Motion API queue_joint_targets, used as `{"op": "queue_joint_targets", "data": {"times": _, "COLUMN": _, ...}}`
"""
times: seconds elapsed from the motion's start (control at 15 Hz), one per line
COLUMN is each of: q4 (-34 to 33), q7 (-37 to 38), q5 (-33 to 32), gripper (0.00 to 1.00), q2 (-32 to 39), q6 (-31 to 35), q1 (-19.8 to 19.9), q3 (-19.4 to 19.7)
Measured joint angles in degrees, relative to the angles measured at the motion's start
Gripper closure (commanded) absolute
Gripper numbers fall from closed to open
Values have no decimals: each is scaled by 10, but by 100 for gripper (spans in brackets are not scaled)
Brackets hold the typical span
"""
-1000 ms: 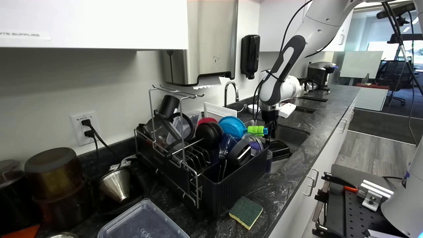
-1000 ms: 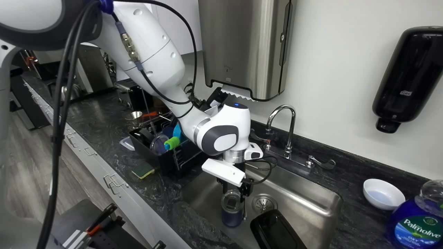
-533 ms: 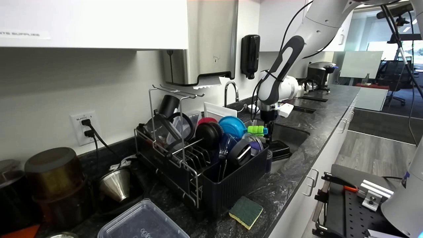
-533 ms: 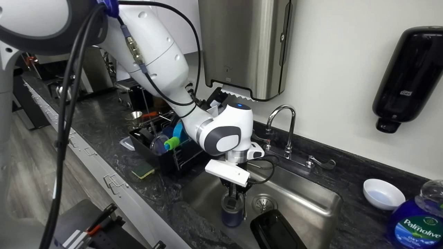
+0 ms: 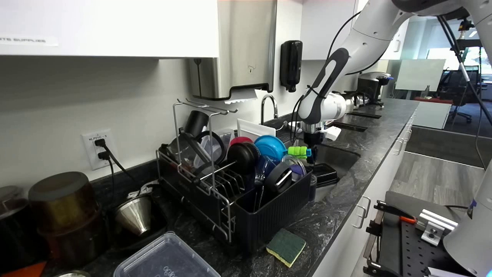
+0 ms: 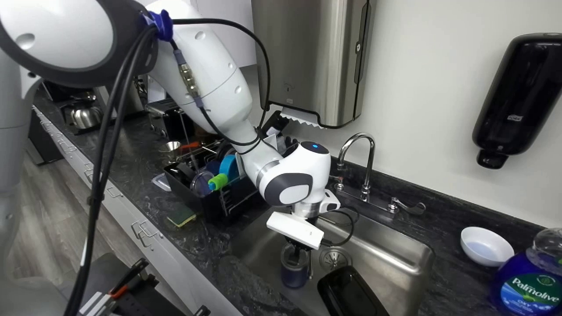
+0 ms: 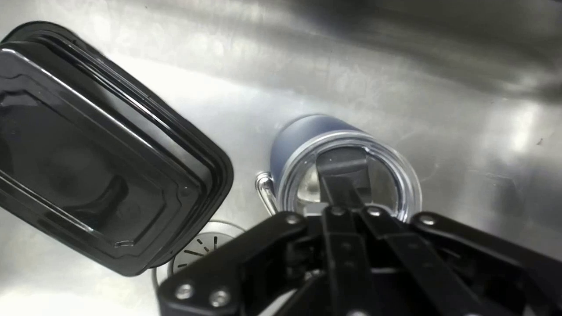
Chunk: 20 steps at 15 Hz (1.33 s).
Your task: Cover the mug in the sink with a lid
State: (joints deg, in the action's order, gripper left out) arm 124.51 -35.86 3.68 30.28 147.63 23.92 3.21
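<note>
Wrist view finds lid [image 7: 380, 171] on mug [image 7: 300, 137], pincer [image 7: 344, 197] pressed together over it: covering looks complete, perhaps a press-down outstanding.

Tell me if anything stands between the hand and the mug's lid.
Nothing visible does: the shut hand is over the clear lid, already on the mug; the black container lies off to one side.

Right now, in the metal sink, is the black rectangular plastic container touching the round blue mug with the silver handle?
Apart: the wrist view shows bare metal sink floor between the black container and both the blue mug and its silver handle.
</note>
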Motion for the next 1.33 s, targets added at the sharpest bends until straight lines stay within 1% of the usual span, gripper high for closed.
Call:
{"op": "queue_joint_targets", "data": {"times": 0.27, "q4": -12, "q7": -19, "q5": 9, "gripper": 100, "q2": 17, "q6": 0, "q1": 13, "q3": -11}}
{"op": "queue_joint_targets", "data": {"times": 0.8, "q4": -15, "q7": -27, "q5": 9, "gripper": 100, "q2": 17, "q6": 4, "q1": 13, "q3": -23}}
{"op": "queue_joint_targets", "data": {"times": 1.33, "q4": -15, "q7": -36, "q5": 8, "gripper": 100, "q2": 29, "q6": 30, "q1": 12, "q3": -34}}
